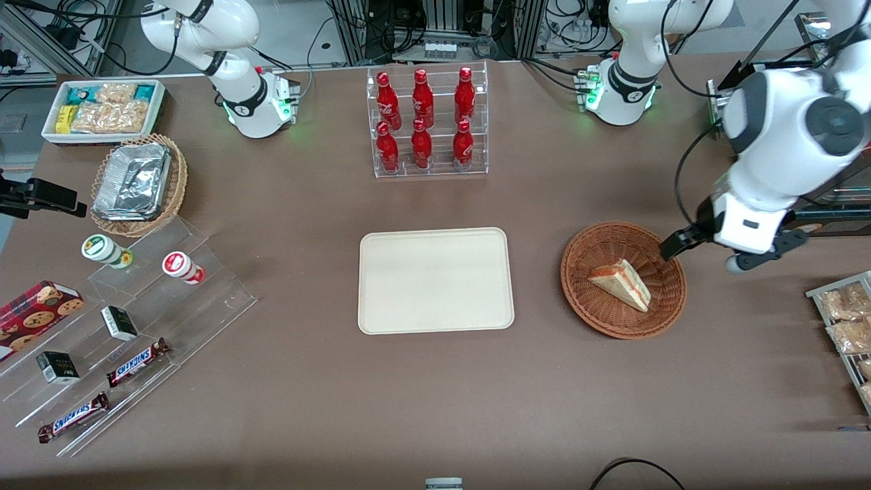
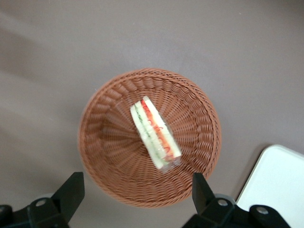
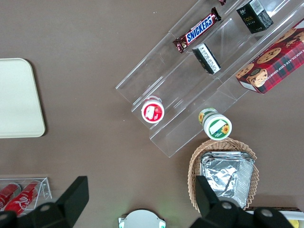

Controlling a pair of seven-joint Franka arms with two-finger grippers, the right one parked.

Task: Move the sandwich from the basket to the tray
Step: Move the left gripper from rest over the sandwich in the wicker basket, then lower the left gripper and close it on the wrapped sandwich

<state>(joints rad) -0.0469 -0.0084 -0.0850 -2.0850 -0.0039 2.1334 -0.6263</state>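
Lying on its side near the middle of the basket (image 1: 623, 280), the sandwich (image 1: 620, 284) shows its red-orange and green filling along one long cut face, with pale bread on either side. It looks light and soft, so I judge it would squash or shed its layers under a hard pinch; the safer hold is across the two bread faces, about midway along the wedge, with the fingers closing only enough to carry it. It may have a clear wrap, though I cannot be sure, and if so the surface could be a little slippery.

The gripper (image 2: 135, 197) hangs above the basket's rim on the side toward the working arm's end of the table, its fingers (image 2: 71, 192) spread wide apart and holding nothing. In the wrist view the sandwich (image 2: 155, 132) sits between the two fingers' lines, well apart from both.

The basket wall is low and sloping, so a descent from above looks unobstructed, but the woven rim (image 2: 142, 76) could catch a finger if the approach drifts outward. The tray (image 1: 435, 280) lies beside the basket, toward the parked arm's end, flat and bare with a low rim. The table (image 1: 435, 395) between them is open, and the rack of red bottles (image 1: 425, 122) stands farther from the front camera, well clear of a straight carry
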